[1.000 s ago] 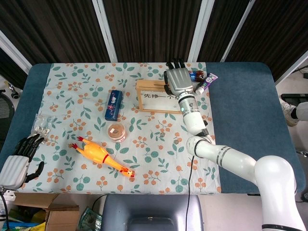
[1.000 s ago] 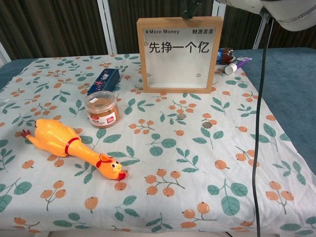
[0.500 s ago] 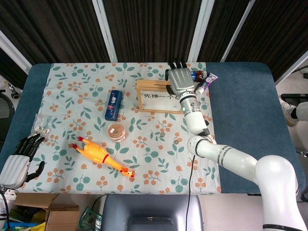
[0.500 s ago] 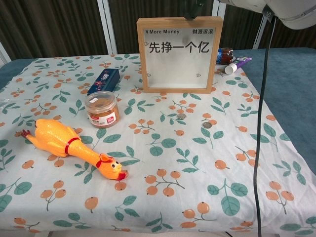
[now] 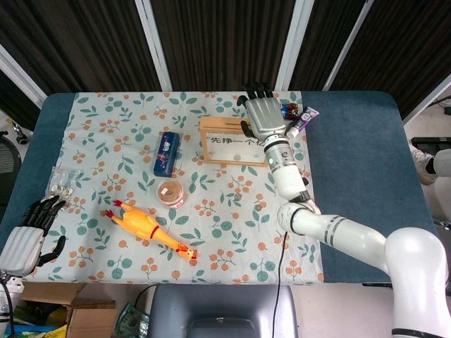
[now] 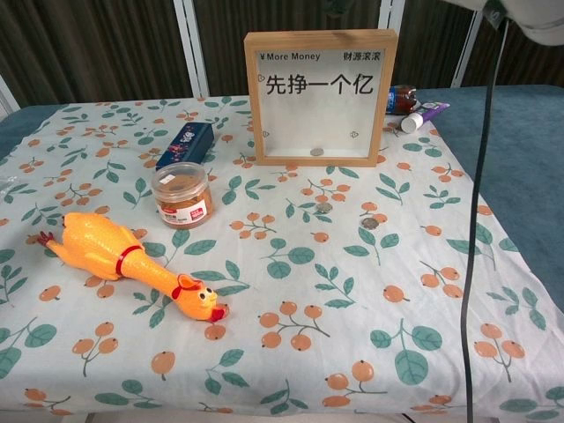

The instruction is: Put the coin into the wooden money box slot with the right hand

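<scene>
The wooden money box [image 5: 229, 141] [image 6: 319, 97] stands upright at the back of the floral cloth, with a clear front and Chinese lettering. A coin [image 6: 317, 152] lies inside it on the bottom of the window. My right hand [image 5: 264, 116] hovers over the box's top right corner. Its fingers are spread and point away from me, and nothing shows in them. The chest view does not show this hand. Past the table's near left corner, my left hand [image 5: 25, 236] hangs idle and holds nothing.
Two loose coins [image 6: 324, 208] [image 6: 368, 224] lie on the cloth in front of the box. A rubber chicken [image 6: 123, 256], a small jar [image 6: 182, 194] and a blue box [image 6: 186, 144] sit to the left. A tube [image 6: 423, 115] lies behind the box on the right. A clear bag [image 5: 62, 183] rests at the left edge.
A coin now lies inside the money box where there was none before. My right hand has risen slightly, and its fingertips have left the chest view.
</scene>
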Motion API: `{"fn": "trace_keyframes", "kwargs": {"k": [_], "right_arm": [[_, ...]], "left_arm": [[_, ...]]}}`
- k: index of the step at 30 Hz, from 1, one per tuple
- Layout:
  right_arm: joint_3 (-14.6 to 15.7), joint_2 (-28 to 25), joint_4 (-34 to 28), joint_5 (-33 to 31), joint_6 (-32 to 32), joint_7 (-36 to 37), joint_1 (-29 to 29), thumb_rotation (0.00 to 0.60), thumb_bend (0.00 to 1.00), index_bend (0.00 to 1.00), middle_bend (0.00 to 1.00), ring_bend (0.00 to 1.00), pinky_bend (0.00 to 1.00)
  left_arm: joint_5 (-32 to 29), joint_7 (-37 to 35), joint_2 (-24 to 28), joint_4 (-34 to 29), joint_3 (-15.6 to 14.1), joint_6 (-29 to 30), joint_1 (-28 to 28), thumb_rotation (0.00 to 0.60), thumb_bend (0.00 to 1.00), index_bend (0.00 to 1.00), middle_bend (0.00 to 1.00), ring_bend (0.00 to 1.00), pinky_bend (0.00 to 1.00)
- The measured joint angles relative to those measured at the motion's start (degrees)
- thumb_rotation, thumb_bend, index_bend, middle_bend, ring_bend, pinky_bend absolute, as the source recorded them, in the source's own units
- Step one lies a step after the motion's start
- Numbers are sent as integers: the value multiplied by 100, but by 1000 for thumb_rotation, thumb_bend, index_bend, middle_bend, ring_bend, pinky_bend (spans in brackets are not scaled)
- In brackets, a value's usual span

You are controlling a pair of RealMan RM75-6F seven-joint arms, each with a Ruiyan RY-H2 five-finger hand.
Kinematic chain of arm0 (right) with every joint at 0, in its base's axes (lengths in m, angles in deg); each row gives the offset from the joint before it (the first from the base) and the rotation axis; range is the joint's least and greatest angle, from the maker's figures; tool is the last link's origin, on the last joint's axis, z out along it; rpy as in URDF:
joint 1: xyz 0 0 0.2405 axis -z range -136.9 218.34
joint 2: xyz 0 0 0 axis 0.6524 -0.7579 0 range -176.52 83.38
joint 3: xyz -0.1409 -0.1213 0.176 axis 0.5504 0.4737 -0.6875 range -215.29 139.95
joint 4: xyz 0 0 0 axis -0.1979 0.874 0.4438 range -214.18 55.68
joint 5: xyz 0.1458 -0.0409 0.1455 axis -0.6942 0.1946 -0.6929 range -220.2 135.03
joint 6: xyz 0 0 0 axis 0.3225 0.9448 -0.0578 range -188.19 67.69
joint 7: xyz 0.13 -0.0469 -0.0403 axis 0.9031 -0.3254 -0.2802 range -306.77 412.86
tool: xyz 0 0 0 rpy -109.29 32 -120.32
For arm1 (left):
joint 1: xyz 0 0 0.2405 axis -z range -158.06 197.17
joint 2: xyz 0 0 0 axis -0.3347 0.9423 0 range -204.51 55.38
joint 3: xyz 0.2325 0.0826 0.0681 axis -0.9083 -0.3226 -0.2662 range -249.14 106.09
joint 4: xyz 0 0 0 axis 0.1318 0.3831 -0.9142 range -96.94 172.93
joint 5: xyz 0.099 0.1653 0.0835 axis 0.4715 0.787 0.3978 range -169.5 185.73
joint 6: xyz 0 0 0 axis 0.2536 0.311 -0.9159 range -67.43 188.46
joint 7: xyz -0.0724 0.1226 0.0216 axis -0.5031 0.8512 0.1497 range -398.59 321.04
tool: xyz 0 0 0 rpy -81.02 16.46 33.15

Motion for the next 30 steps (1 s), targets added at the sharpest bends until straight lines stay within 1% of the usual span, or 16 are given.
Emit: {"fn": "trace_keyframes", "kwargs": {"k": [2, 5, 8, 9, 11, 12, 14, 15, 18, 21, 25, 30], "right_arm": [[2, -173, -412, 221, 144, 133, 140, 600, 438, 351, 154, 0, 1], [65, -556, -1288, 605, 427, 296, 456, 600, 356, 316, 125, 0, 0], [219, -1009, -2291, 1107, 817, 434, 892, 600, 308, 308, 120, 0, 0], [312, -1176, -2676, 1376, 1013, 510, 1109, 600, 305, 310, 120, 0, 0], [490, -1374, -3142, 1836, 1305, 648, 1448, 600, 304, 324, 120, 0, 0], [639, -1474, -3348, 2163, 1485, 752, 1676, 600, 304, 331, 120, 0, 0], [910, -1578, -3523, 2655, 1727, 926, 2021, 600, 304, 361, 120, 0, 0], [1113, -1613, -3572, 2967, 1884, 1056, 2256, 600, 304, 370, 119, 0, 0], [1605, -1566, -3494, 3569, 2249, 1394, 2768, 600, 304, 413, 118, 0, 0], [1863, -1317, -3116, 3801, 2364, 1694, 3014, 600, 337, 447, 117, 0, 0], [2024, -830, -2390, 3931, 2238, 2158, 3192, 600, 395, 472, 118, 0, 0], [2156, -90, -1327, 4085, 1980, 2451, 3301, 600, 440, 525, 118, 0, 0]], "left_arm": [[24, 22, -1, -11, -8, 23, -6, 600, 482, 0, 0, 0, 37], [53, 75, -5, -36, -21, 50, -15, 600, 482, 0, 0, 0, 37], [74, 135, -16, -62, -35, 55, -18, 600, 482, 0, 0, 0, 37], [80, 152, -20, -69, -41, 52, -18, 600, 482, 0, 0, 0, 37], [88, 193, -30, -79, -49, 37, -12, 600, 482, 0, 0, 0, 37], [91, 209, -35, -82, -54, 27, -8, 600, 482, 0, 0, 0, 37], [101, 232, -43, -89, -63, 6, 2, 600, 482, 0, 0, 0, 37], [105, 240, -46, -90, -66, 5, 4, 600, 481, 0, 0, 0, 37], [130, 246, -47, -96, -78, 9, 7, 600, 481, 0, 0, 0, 37], [149, 225, -38, -98, -83, 50, -4, 600, 482, 0, 0, 0, 37], [143, 162, -19, -91, -77, 76, -15, 600, 480, 0, 0, 0, 37], [134, 59, 11, -68, -70, 99, -24, 600, 480, 0, 0, 0, 37]]}}
